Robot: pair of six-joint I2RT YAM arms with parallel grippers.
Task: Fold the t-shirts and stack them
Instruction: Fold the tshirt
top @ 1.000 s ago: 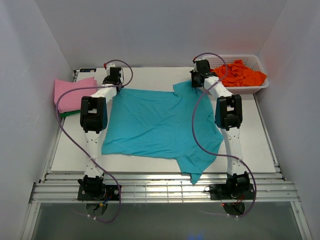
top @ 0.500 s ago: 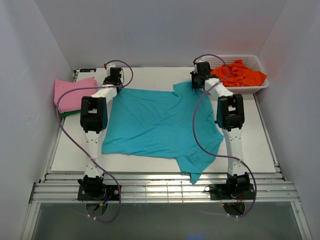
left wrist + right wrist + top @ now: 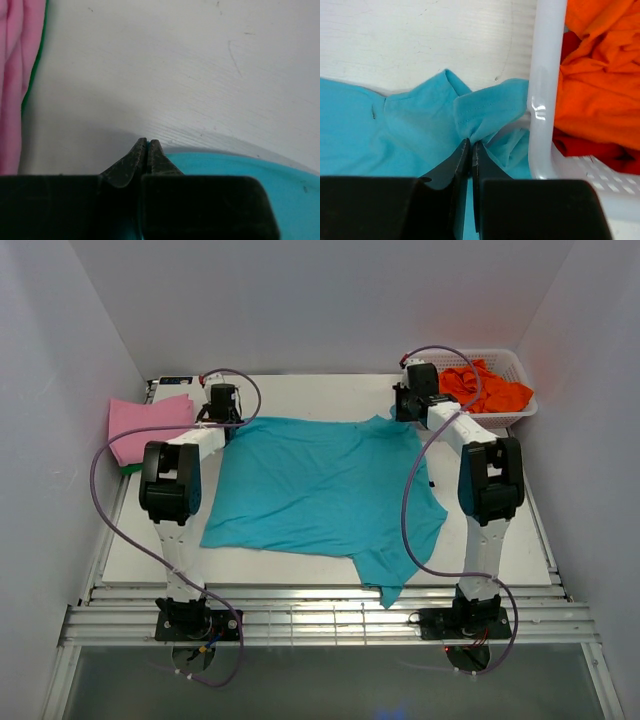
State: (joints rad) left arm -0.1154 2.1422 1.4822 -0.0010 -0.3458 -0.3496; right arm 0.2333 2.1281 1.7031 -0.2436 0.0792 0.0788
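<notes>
Pinching a bunched fold of the one teal t-shirt (image 3: 320, 485), the right gripper (image 3: 471, 144) has its jaws pressed together, and cloth puckers up just ahead of the tips. Immediately to that gripper's right stands a single white basket (image 3: 546, 90), its wall touching the teal fold. Inside lies a heap of orange shirts (image 3: 592, 70); how many cannot be told. The left gripper (image 3: 147, 144) is likewise clamped, tips meeting on the shirt's far corner, with teal cloth showing just to its right and beneath it. Well off to its left lies one folded pink shirt (image 3: 11, 85) on one green piece (image 3: 34, 70), only its edge visible. From both grippers the teal shirt spreads flat over the white table (image 3: 190, 60) back toward the arm bases, one sleeve reaching past the near edge.
</notes>
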